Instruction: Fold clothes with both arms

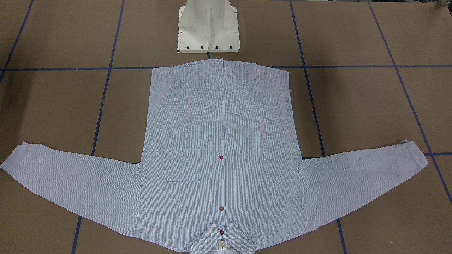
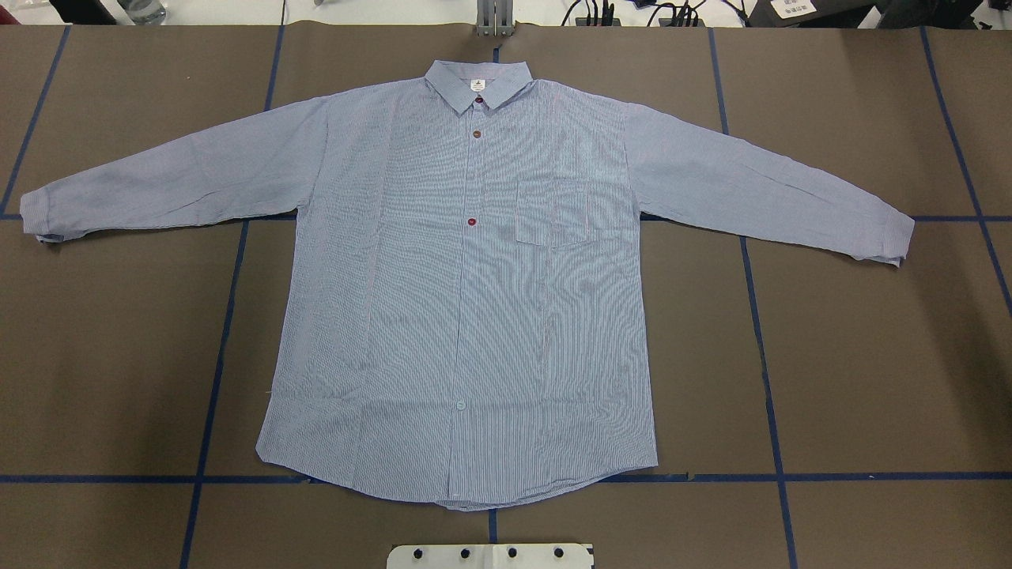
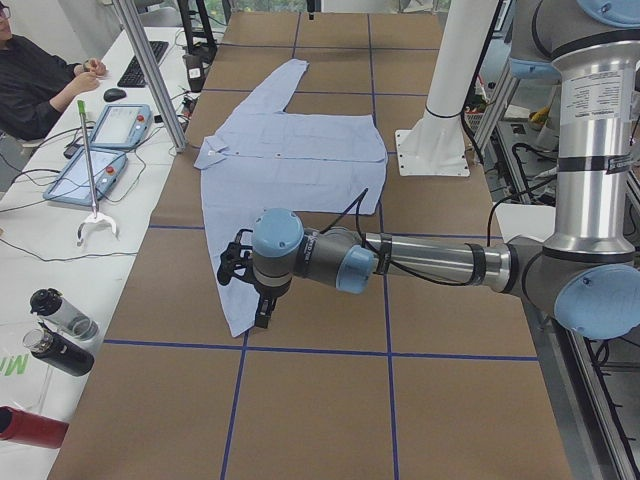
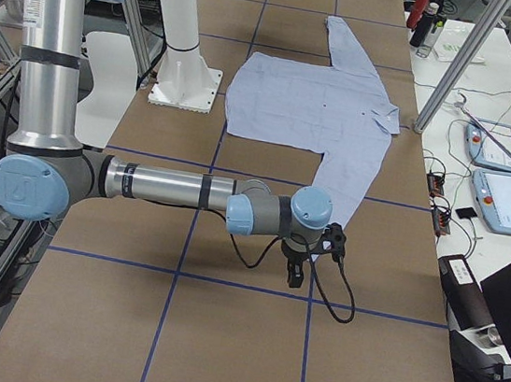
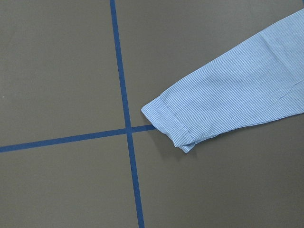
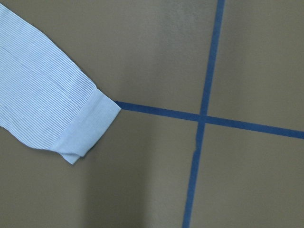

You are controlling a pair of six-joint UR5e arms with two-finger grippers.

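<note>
The clothes are one light blue striped shirt [image 1: 219, 141] [image 2: 474, 300] lying flat and buttoned, front up, both sleeves spread wide, collar at the far side from the robot. My left gripper [image 3: 263, 308] hangs over the near sleeve's cuff in the exterior left view, and the left wrist view looks down on that cuff [image 5: 170, 124]. My right gripper [image 4: 294, 273] hovers just past the other sleeve's end, whose cuff [image 6: 90, 124] fills the right wrist view's left. I cannot tell whether either gripper is open or shut. Neither arm appears in the overhead or front-facing views.
The white pedestal base [image 1: 208, 28] [image 2: 490, 555] stands at the shirt's hem side. Blue tape lines [image 2: 213, 356] grid the brown table. A side desk holds teach pendants [image 3: 100, 150] and bottles [image 3: 60, 330], with a seated person [image 3: 30, 80] behind it.
</note>
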